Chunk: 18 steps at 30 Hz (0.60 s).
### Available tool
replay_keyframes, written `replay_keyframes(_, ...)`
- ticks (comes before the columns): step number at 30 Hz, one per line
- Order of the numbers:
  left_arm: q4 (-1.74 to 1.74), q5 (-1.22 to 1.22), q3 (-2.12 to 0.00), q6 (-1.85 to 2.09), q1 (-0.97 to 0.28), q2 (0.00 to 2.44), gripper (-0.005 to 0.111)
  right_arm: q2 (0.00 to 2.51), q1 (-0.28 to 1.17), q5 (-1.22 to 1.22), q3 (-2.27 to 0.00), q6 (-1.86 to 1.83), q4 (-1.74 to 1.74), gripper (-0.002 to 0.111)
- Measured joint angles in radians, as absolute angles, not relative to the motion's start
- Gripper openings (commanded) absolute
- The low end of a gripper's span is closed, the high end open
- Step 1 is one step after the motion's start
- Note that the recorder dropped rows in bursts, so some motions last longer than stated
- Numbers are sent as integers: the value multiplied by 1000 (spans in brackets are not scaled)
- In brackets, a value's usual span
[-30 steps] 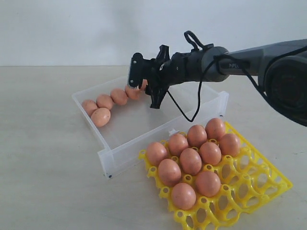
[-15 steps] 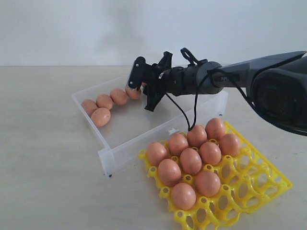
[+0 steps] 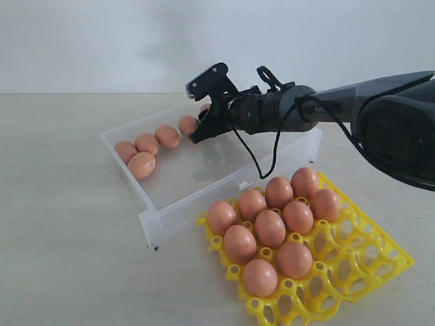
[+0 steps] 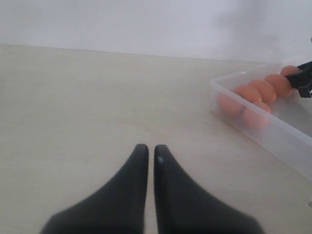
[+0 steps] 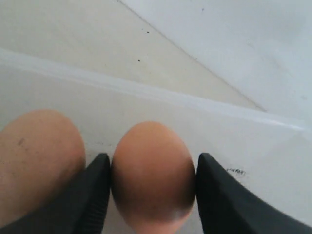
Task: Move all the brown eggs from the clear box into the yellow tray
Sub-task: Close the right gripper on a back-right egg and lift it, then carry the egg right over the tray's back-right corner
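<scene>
Gripping one brown egg (image 5: 152, 175), the right tool (image 3: 200, 112) reaches into the clear box (image 3: 204, 178) from the 3 o'clock side of the exterior view. The tool is rolled over, so one black finger (image 3: 207, 76) stands above the egg and the other below it. In the right wrist view both fingers press flat against the shell with no gap on either side. Whether the egg rests on the box floor or hangs just off it, I cannot tell.

Five more brown eggs (image 3: 147, 142) lie in a curved row along the box's 10 o'clock wall. The one at the 2 o'clock end of the row (image 3: 188, 125) sits just beside the lower finger, and in the right wrist view it touches that finger's outer face (image 5: 39, 165). A black cable (image 3: 262, 159) loops down from the arm over the box.

The yellow tray (image 3: 370, 261) lies on the pale surface (image 3: 68, 258) at 5 o'clock of the box, its corner touching the box's front wall. Ten brown eggs (image 3: 270, 228) fill its cups on the 10 o'clock side, in rows of four, four and two.

The left tool (image 4: 147, 148) hovers high over bare surface, well apart from the box, its fingers brought together with only a hairline slit between them and nothing held.
</scene>
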<state>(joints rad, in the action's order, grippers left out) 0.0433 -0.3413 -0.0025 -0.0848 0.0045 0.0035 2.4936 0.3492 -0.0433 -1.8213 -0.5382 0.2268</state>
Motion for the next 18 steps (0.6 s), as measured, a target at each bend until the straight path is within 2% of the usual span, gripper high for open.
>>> replay_keyframes(6, 43, -341, -3, -85, 5, 3, 4, 2444, 349, 46, -1806, -344, 227, 0)
replay_keyframes(10, 43, -341, -3, -85, 5, 3, 4, 2380, 349, 14, -1721, -285, 227, 0)
replay_keyframes(13, 43, -341, -3, -85, 5, 3, 4, 2310, 338, -70, -1576, -272, 229, 0)
replay_keyframes(18, 43, -341, -3, -85, 5, 3, 4, 2160, 303, -342, -1238, -228, 221, 0)
